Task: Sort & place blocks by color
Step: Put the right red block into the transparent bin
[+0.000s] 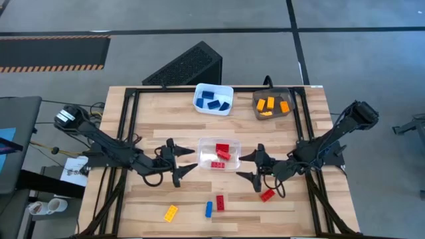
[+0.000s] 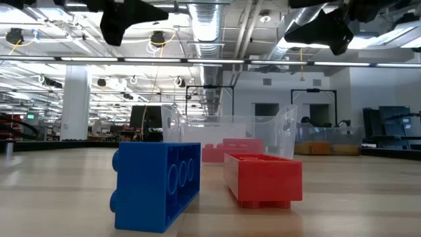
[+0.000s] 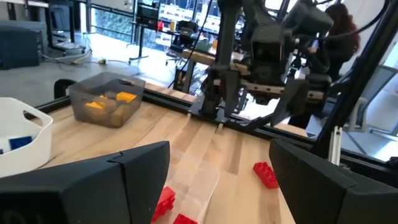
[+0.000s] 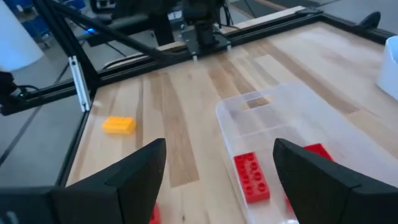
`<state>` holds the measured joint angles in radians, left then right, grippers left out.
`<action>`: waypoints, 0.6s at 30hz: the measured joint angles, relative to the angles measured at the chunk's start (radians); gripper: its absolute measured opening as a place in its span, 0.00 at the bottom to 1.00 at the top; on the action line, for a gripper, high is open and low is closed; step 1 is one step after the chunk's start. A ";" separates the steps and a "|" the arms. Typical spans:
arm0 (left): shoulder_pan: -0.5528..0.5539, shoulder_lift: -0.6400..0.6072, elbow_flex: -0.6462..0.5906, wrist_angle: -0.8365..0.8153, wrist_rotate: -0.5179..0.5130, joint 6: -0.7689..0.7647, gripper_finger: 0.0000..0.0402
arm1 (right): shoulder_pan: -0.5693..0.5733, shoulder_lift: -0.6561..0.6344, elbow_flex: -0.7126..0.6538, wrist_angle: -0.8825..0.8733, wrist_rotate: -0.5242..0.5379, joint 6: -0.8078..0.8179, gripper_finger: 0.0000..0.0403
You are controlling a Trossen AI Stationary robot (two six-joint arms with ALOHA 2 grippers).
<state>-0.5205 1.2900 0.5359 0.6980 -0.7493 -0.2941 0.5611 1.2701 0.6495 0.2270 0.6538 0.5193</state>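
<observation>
Red bricks already lie in the clear bin (image 1: 218, 155) at the middle of the table (image 1: 153, 113), seen from above; blue ones fill the white bin (image 1: 213, 99) and orange ones the grey bin (image 1: 271, 105) at the far edge. Four blocks are left loose near the front: a yellow block (image 1: 171, 212), a blue block (image 1: 208, 210) close beside a red block (image 1: 220, 203), and another red block (image 1: 267, 194) just below my right gripper (image 1: 250, 166). My left gripper (image 1: 188, 159) hangs at the clear bin's other side. Both stand wide and carry nothing.

From table height, the blue block (image 2: 156, 185) and red block (image 2: 263, 178) sit close together before the clear bin (image 2: 230, 135), both arms high above.

My left wrist camera shows wide fingers (image 3: 146, 163), the clear bin below, the stray red block (image 3: 265, 173) beyond, and a person behind the right arm.

My right wrist camera shows wide fingers (image 4: 146, 162) over the clear bin (image 4: 273, 118), with the yellow block (image 4: 119, 124) far across.

I judge the risks thus: reaching for the close-set blue and red pair, a finger could nudge the neighbour or pinch both; with the bin between my grippers, a careless descent could knock its wall and shift it.
</observation>
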 joint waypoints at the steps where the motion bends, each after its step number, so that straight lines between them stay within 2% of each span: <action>1: 0.003 0.011 0.000 0.011 0.000 0.001 0.65 | -0.001 0.000 0.000 0.002 0.001 -0.004 0.79; 10: 0.056 0.134 0.001 0.141 0.038 -0.008 0.65 | -0.001 0.000 0.000 0.018 0.026 -0.020 0.79; 18: 0.083 0.170 0.025 0.158 0.109 -0.030 0.65 | -0.001 0.013 0.000 0.022 0.026 -0.023 0.79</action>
<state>-0.4377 1.4597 0.5608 0.8562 -0.6399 -0.3243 0.5602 1.2833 0.6495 0.2493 0.6800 0.4965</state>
